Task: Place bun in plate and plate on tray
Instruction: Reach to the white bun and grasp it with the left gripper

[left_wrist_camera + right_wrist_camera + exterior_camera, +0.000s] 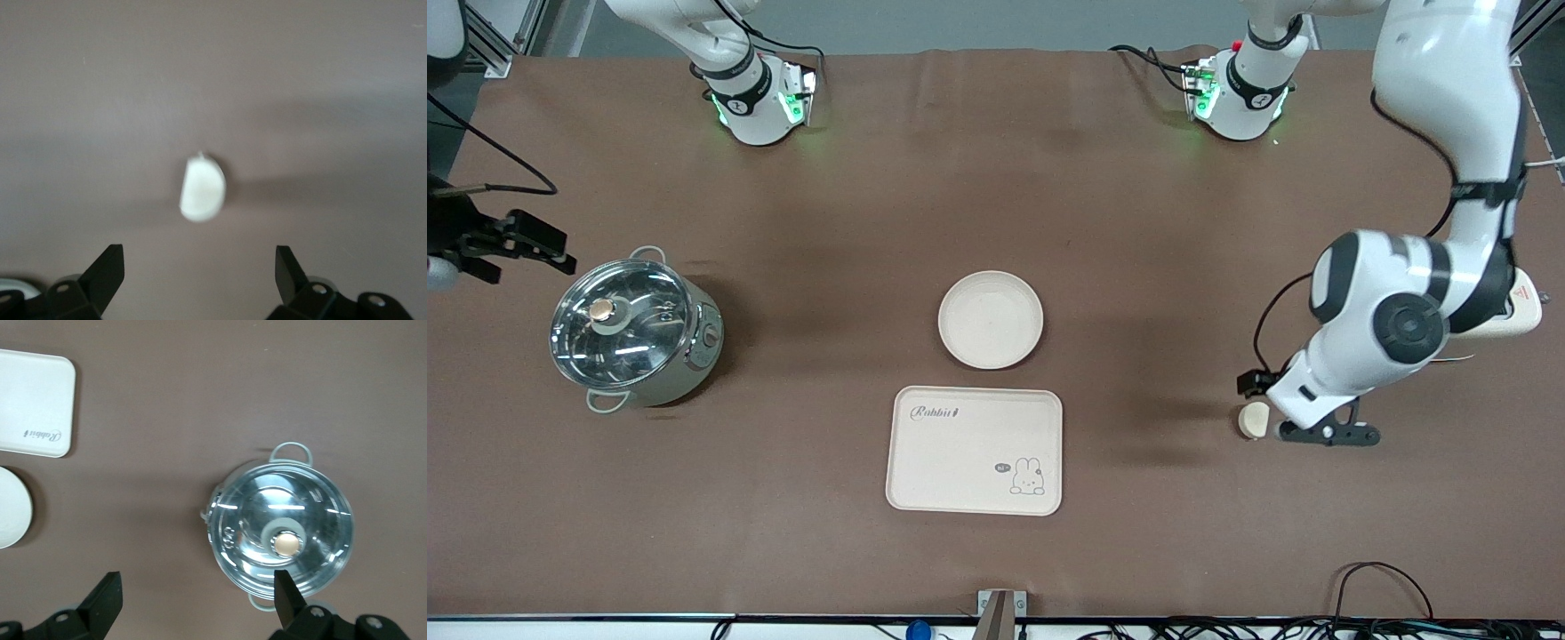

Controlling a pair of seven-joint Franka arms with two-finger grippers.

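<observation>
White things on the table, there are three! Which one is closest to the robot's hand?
The bun, the small rounded lump. It lies on the cloth beside the left gripper, whose fingers are open, while the round plate and rectangular tray sit mid-table.

High front camera faces both bases; wrist cameras look straight down at the table [996,178]

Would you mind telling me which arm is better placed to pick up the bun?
The left. The left gripper hangs over the bun with jaws open, at that arm's end of the table. The right gripper, also open, waits by the pot.
</observation>
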